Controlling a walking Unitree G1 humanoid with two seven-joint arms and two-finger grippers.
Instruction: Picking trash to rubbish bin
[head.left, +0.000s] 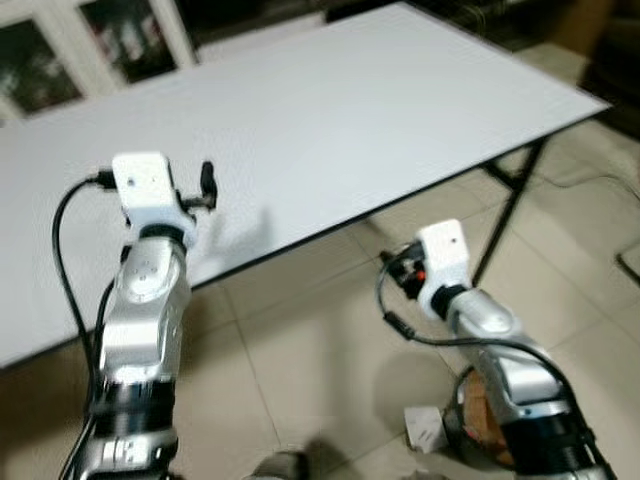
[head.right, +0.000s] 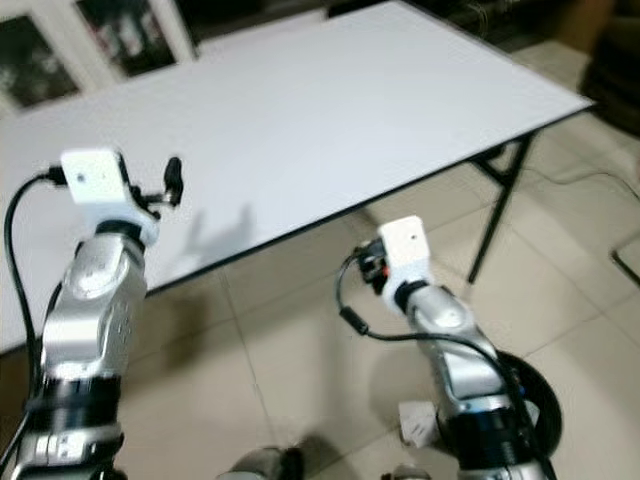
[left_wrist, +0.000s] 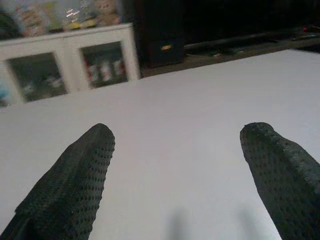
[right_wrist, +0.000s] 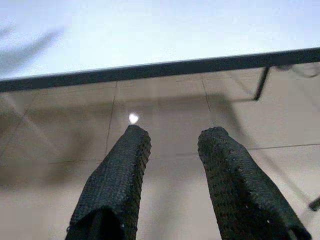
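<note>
A small crumpled piece of white trash (head.left: 427, 428) is lying on the beige tiled floor (head.left: 300, 350), just beside the robot's lower right side and next to a round dark bin (head.right: 530, 395) that is partly hidden behind the right arm. The right gripper (right_wrist: 172, 145) is hanging over the floor in front of the table's black edge, its two black, dimpled fingers (right_wrist: 122, 170) standing a little apart with nothing between them; a small bright spot is glinting on a tile just past one fingertip. The left gripper (left_wrist: 180, 155) is reaching over the smooth, flat white table (head.left: 330, 120), its textured fingers (left_wrist: 80, 175) spread wide apart and empty. The tabletop is a broad rectangle with a thin dark rim, standing on slim black metal legs (head.left: 505, 215). Beyond it, a white cabinet (left_wrist: 70, 60) with glass doors is showing blurred items on its shelves.
</note>
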